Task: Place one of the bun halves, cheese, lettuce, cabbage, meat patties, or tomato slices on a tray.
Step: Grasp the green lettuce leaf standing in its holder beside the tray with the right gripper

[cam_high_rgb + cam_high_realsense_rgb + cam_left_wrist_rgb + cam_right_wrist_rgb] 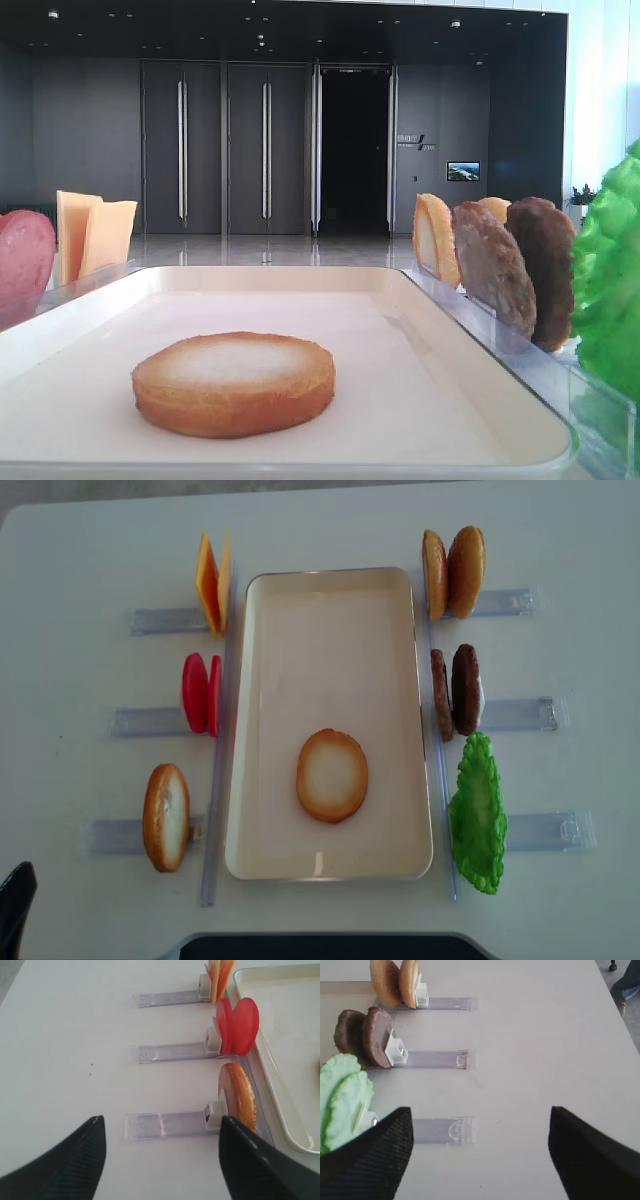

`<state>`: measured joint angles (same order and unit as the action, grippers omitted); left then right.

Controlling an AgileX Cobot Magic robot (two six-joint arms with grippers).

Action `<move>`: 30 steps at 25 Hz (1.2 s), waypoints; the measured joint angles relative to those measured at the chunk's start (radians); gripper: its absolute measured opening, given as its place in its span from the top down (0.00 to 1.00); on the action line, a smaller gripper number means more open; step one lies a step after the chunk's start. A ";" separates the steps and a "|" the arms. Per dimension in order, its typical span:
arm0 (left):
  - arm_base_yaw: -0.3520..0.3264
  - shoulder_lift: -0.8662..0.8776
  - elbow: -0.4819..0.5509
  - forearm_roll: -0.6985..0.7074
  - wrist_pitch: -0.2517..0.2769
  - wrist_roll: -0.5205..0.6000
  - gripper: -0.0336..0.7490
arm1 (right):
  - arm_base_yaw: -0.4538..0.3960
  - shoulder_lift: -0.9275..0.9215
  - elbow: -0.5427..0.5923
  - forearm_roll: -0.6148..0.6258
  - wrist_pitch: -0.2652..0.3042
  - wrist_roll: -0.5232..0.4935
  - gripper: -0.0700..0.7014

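Note:
One bun half (332, 775) lies pale face up on the cream tray (330, 640), also low in the front view (234, 383). Racks hold the rest upright: cheese (211, 582), tomato slices (200, 693) and a bun half (166, 817) on the left; two bun halves (454, 572), meat patties (455, 690) and lettuce (478, 813) on the right. Two green leaves (345, 1095) stand together, and I cannot tell lettuce from cabbage. My right gripper (480, 1110) hangs open over bare table, right of the leaves. My left gripper (161, 1119) is open, left of the bun half (239, 1097).
Clear plastic rack rails (530, 715) stick out from both sides of the tray across the white table. A dark robot base (320, 948) sits at the near edge. A person's leg (626, 985) shows beyond the table's far right corner.

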<state>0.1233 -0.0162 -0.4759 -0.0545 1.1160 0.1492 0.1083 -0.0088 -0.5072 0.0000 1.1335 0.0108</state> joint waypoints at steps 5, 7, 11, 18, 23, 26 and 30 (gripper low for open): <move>0.000 0.000 0.000 0.000 0.000 0.000 0.27 | 0.000 0.000 0.000 0.000 0.000 0.000 0.22; 0.000 0.000 0.000 0.000 0.000 0.000 0.27 | 0.000 0.000 0.000 0.000 0.000 0.000 0.22; 0.000 0.000 0.000 0.000 0.000 0.000 0.27 | 0.000 0.000 0.000 0.000 0.000 0.000 0.22; 0.000 0.000 0.000 0.000 0.000 0.000 0.27 | 0.000 0.000 0.000 0.000 0.000 0.000 0.22; 0.000 0.000 0.000 0.000 0.000 0.000 0.27 | 0.000 0.000 0.000 0.000 0.000 0.000 0.22; 0.000 0.000 0.000 0.000 0.000 0.000 0.27 | 0.000 0.000 0.000 0.000 0.000 0.000 0.22; 0.000 0.000 0.000 0.000 0.000 0.000 0.27 | 0.000 0.000 0.000 0.000 0.000 0.000 0.22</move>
<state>0.1233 -0.0162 -0.4759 -0.0545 1.1160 0.1492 0.1083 -0.0088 -0.5072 0.0000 1.1335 0.0108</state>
